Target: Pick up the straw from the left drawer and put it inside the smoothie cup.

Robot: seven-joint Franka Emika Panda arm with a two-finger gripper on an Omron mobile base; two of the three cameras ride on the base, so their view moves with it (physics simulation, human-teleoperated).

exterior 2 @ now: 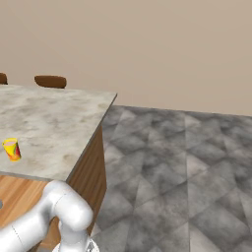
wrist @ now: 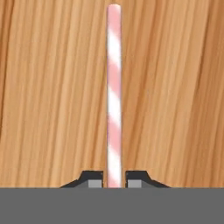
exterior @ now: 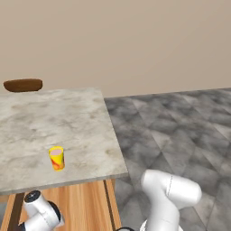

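The straw [wrist: 114,87], thin with pink and white stripes, lies flat on the light wooden floor of the left drawer [wrist: 175,96]. My gripper [wrist: 114,183] is right over its near end, its two dark fingertips [wrist: 94,180] pressed close on either side of the straw. The drawer [exterior: 85,203] stands pulled out below the counter's front edge, and my arm reaches down into it. The yellow smoothie cup [exterior: 57,158] with red-orange swirls stands upright near the front edge of the marble counter [exterior: 54,122]; the right base view shows the cup [exterior 2: 12,148] at far left.
A brown bar stool stands beyond the far edge of the counter, also seen from the right [exterior 2: 50,81]. Grey tiled floor [exterior: 180,131] stretches to the right of the counter. The drawer's dark side rail [exterior: 109,203] runs along its right side.
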